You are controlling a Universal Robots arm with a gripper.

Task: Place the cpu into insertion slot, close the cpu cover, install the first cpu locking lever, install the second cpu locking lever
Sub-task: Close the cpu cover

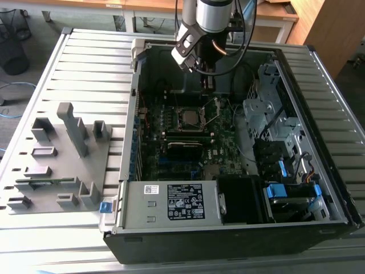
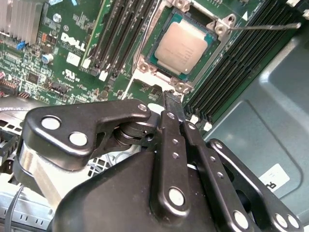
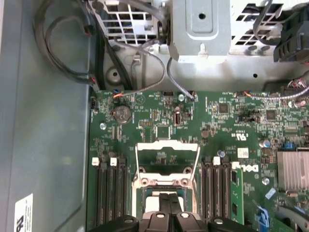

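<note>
Gripper [image 2: 173, 104], open computer case [image 1: 228, 242], slatted table [image 1: 85, 68], desk [image 1: 114, 4]

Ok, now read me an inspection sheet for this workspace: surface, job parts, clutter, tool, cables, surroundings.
Surface: slatted grey table carrying an open computer case.
Job's things: cpu sits in the insertion slot; cpu cover is raised open; a locking lever stands away from the slot.
Clutter: grey fixture blocks at the exterior view's left.
Grippers: tool shut, tip at the slot's edge.
Cables: dark bundle along the case wall.
Surroundings: black wire bin, wooden furniture.
</note>
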